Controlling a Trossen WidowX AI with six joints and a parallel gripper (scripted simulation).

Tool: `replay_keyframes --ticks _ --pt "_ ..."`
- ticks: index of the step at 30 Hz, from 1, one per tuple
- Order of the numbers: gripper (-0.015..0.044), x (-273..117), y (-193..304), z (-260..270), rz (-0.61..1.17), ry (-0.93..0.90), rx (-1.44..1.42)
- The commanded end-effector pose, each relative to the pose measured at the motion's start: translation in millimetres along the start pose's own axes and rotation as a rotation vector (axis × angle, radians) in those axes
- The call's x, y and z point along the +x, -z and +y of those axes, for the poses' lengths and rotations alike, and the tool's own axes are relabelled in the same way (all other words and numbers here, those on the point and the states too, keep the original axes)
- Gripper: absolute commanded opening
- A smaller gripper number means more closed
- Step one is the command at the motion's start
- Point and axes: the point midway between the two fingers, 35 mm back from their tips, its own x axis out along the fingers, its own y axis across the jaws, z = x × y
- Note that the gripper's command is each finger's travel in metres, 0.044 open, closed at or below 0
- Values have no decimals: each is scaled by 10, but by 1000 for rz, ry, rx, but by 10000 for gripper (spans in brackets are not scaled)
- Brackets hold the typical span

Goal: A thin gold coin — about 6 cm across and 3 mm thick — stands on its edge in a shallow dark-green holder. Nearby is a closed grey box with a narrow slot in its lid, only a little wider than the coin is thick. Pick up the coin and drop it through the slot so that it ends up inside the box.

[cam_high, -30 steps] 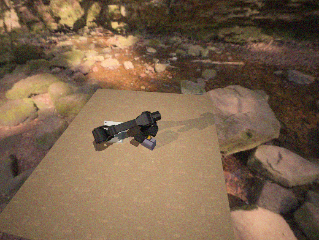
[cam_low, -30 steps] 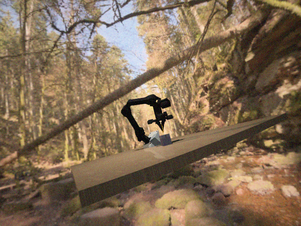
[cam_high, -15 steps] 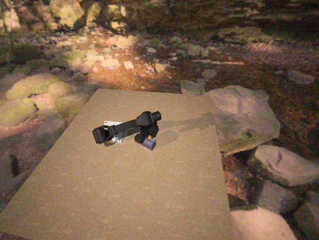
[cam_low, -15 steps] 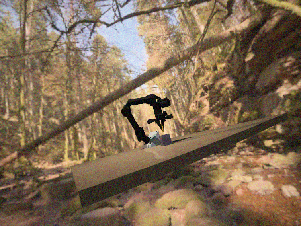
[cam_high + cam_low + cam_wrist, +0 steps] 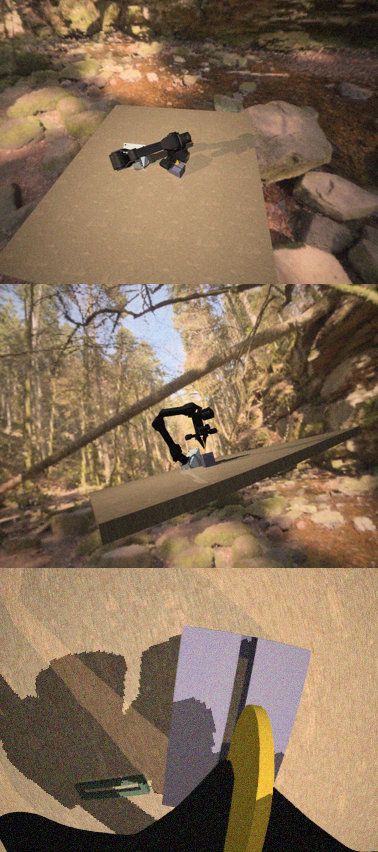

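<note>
My gripper (image 5: 231, 771) (image 5: 176, 160) (image 5: 203, 442) is shut on the gold coin (image 5: 252, 787) (image 5: 176, 162) (image 5: 203, 443), held on edge. It hangs a little above the grey box (image 5: 208, 701) (image 5: 177, 169) (image 5: 208, 459). In the wrist view the coin's edge lines up roughly with the box's narrow dark slot (image 5: 242, 681), and the coin covers the slot's near end. The dark-green holder (image 5: 113, 787) lies empty on the table to the left of the box.
The arm's base (image 5: 139, 158) (image 5: 190, 461) stands on a light plate just left of the box. The tan table (image 5: 137, 213) (image 5: 171, 494) ends in open edges, with rocks on the ground around it.
</note>
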Motion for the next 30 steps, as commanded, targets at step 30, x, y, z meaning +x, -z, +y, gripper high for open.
replay_keyframes --ticks 30 --pt "0 147 13 -10 0 5 -9"
